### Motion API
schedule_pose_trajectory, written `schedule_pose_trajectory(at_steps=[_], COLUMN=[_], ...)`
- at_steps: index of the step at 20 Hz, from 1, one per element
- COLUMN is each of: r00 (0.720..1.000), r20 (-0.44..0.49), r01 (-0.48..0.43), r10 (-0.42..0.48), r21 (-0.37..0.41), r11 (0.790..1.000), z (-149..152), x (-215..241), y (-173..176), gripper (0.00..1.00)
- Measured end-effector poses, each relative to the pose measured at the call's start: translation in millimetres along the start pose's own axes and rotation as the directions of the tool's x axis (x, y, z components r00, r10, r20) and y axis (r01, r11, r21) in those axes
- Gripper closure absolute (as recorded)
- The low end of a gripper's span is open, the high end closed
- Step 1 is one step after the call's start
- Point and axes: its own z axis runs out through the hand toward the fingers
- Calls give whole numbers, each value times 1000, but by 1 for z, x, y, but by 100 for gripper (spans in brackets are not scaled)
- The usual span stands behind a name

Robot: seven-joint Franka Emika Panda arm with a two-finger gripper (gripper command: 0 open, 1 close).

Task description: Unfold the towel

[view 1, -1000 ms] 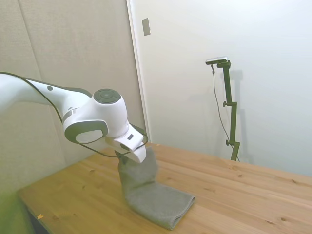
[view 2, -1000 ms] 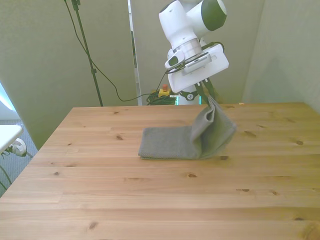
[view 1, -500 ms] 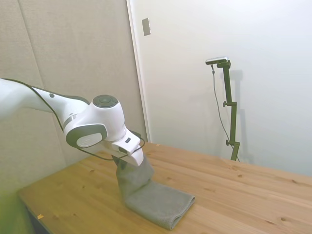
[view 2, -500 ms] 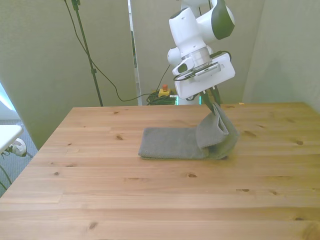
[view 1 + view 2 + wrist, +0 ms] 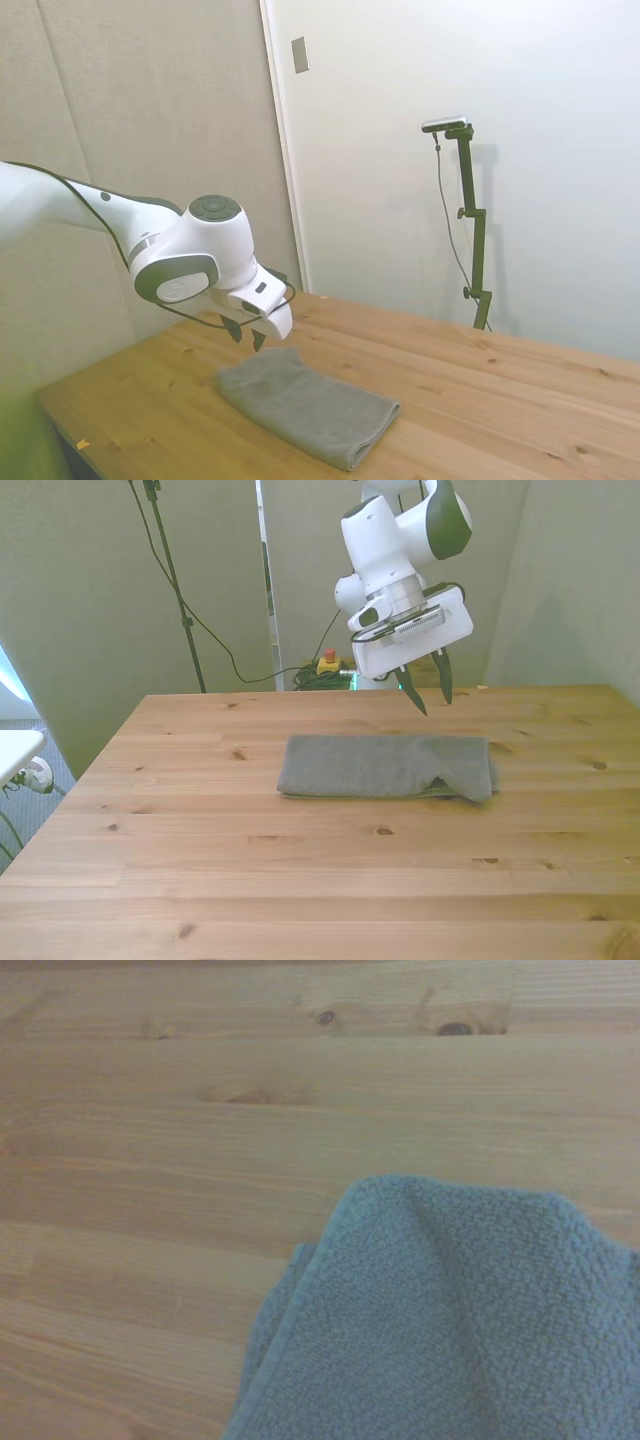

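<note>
Now towel (image 5: 385, 767) flat on table (image 5: 300, 880), far end rumpled, layers unclear.

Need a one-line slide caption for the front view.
Open gripper hovers above the grey towel, which lies flat on the wooden table.

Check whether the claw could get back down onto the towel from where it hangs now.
Probably yes. The claw hangs open just above the towel, which lies flat on the table with nothing between them or nearby.
</note>
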Motion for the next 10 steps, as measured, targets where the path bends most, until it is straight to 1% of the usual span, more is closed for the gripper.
schedule_pose_trajectory(at_steps=[1,2,4,7,10], r00=[1000,1000,998,992,987], r20=[-1,-8,-36,-74,-97], r01=[-1,-14,-61,-115,-151], r10=[1,13,57,100,126], r21=[-11,-46,-136,-234,-335], r11=[1000,999,989,965,930], z=[0,1,3,2,-15], x=[0,-1,-3,-8,-18], y=[0,1,1,-1,7], gripper=[0,0,0,0,0])
